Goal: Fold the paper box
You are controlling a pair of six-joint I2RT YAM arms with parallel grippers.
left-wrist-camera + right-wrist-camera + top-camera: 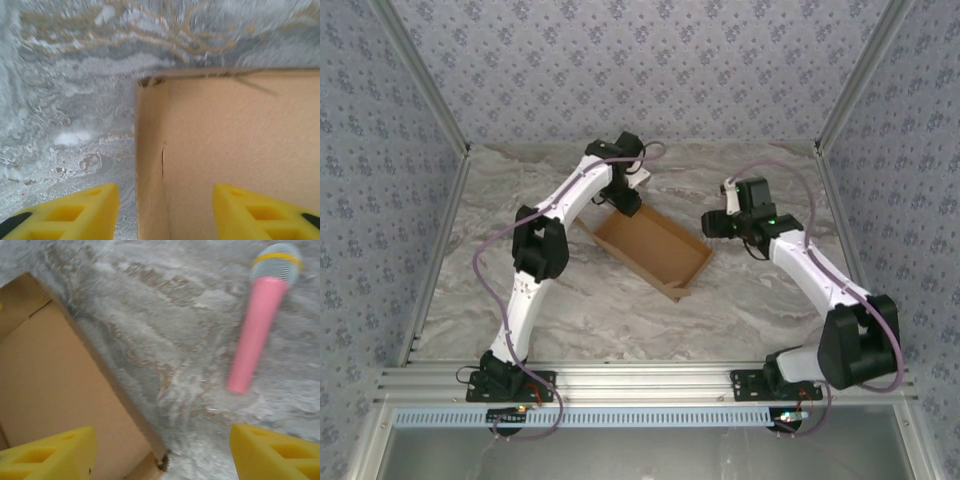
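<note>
The paper box (655,250) is a brown cardboard tray, open on top, lying slantwise in the middle of the table. My left gripper (625,197) hovers over its far-left end. In the left wrist view the paper box (225,145) shows an upright side wall running between my yellow fingers (75,212), with a gap on each side; the left gripper (165,215) is open. My right gripper (712,226) hangs just off the box's right end. It is open (162,460), straddling the corner of the paper box (55,390), one finger over the inside and the other over bare table.
A pink stick with a grey mesh head and a yellow band (257,325) lies on the marble table (520,290) to the right of the box. Patterned walls enclose the table on three sides.
</note>
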